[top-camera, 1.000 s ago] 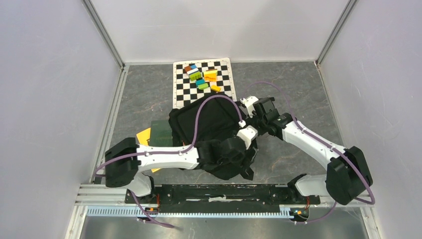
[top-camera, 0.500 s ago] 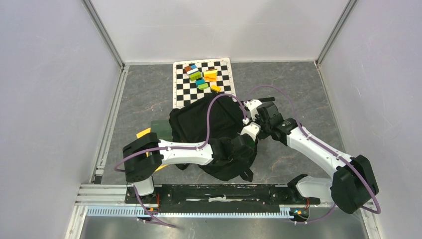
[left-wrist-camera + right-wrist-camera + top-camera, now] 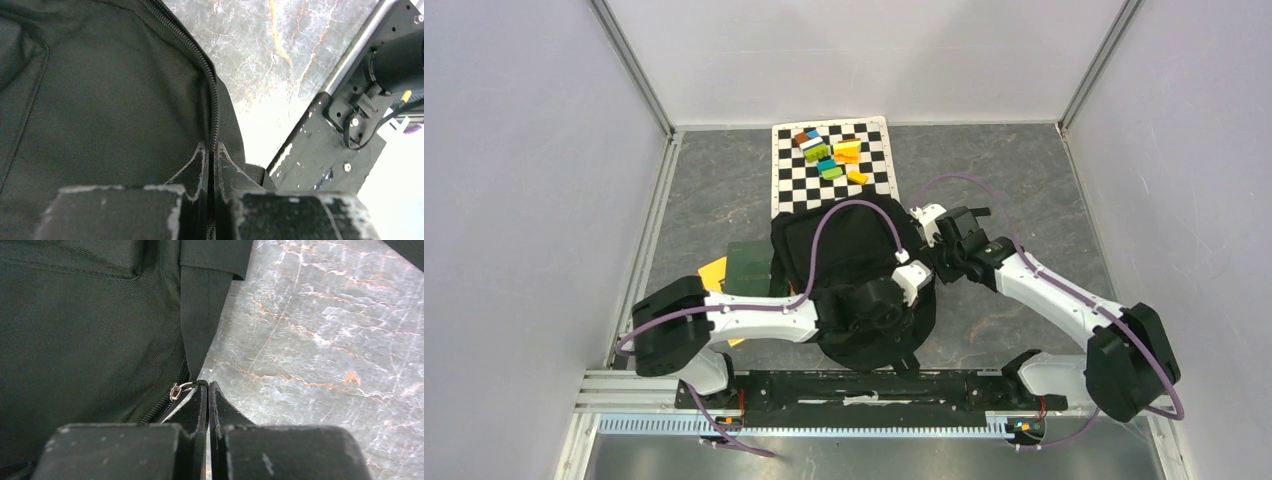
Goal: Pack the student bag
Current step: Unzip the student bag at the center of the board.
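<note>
So the student bag [image 3: 849,255] is sitting pretty much dead centre, drifting a bit toward the near side, and it's lying slumped down rather than standing up. From above it's looking like a big soft black fabric lump, roundish and wrinkly, with a short strap end [image 3: 910,358] poking out at its near right corner. Up close the fabric is showing a fine woven texture with stitched seams. A black coil zip [image 3: 214,100] is running along one edge of it, though I'm not seeing whether it's open there. On the far right side a small silver ring [image 3: 176,389] is hanging by the zip, just beside a flat black strap [image 3: 200,315].
</note>
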You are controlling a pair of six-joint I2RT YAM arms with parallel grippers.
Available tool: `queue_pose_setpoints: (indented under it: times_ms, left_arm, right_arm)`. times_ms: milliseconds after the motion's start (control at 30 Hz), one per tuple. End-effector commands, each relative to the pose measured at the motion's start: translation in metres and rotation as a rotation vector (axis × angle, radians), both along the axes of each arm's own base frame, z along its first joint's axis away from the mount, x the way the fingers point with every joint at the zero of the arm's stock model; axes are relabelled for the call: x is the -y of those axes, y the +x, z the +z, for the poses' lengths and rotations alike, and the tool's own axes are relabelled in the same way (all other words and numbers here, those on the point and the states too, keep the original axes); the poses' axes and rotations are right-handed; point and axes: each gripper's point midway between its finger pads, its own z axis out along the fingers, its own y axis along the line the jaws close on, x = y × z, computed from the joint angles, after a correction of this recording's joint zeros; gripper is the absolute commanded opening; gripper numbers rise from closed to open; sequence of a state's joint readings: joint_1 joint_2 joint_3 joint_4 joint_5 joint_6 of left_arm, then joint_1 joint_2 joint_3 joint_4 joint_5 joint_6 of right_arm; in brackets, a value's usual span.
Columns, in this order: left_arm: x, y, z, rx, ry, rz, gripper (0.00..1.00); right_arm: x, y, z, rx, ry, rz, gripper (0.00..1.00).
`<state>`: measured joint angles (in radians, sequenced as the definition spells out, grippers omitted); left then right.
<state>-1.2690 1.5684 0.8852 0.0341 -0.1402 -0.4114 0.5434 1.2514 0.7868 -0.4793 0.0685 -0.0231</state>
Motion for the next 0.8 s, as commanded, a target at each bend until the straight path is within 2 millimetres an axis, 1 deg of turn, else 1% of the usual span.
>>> queue_pose_setpoints:
  times_ms: [0, 67, 167, 300, 367, 433, 567, 600, 700, 767]
  left_arm:
    - [-0.021, -0.031, -0.003, -0.038, 0.020, -0.136, 0.02]
    - [-0.025, -0.035, -0.002, -0.047, 0.013, -0.151, 0.02]
    - [-0.026, -0.048, -0.003, -0.081, 0.003, -0.204, 0.02]
    - [-0.029, -0.057, -0.010, -0.100, 0.016, -0.225, 0.02]
    - [-0.029, -0.059, -0.011, -0.095, 0.022, -0.227, 0.02]
    - [-0.028, -0.060, -0.011, -0.087, 0.024, -0.220, 0.02]
    - [-0.023, -0.069, -0.002, -0.099, -0.004, -0.234, 0.02]
    - [-0.021, -0.070, 0.001, -0.096, -0.008, -0.239, 0.02]
    - [-0.023, -0.074, -0.001, -0.082, 0.018, -0.238, 0.02]
    - [-0.025, -0.075, -0.001, -0.071, 0.031, -0.224, 0.02]
  right_arm:
    - [-0.007, 0.021, 0.002, 0.063, 0.017, -0.021, 0.00]
    - [-0.014, 0.024, 0.001, 0.067, 0.034, -0.016, 0.00]
    - [-0.021, 0.030, 0.000, 0.070, 0.041, -0.014, 0.00]
    - [-0.034, 0.036, -0.003, 0.066, 0.064, -0.019, 0.00]
    - [-0.036, 0.038, -0.008, 0.059, 0.057, -0.027, 0.00]
    - [-0.030, 0.040, -0.017, 0.048, 0.024, -0.059, 0.00]
    - [-0.018, 0.048, -0.023, 0.066, -0.040, -0.122, 0.00]
    - [-0.015, 0.051, -0.023, 0.072, -0.057, -0.138, 0.00]
    - [-0.004, 0.060, -0.018, 0.100, -0.110, -0.199, 0.00]
    - [-0.002, 0.063, -0.010, 0.113, -0.115, -0.217, 0.00]
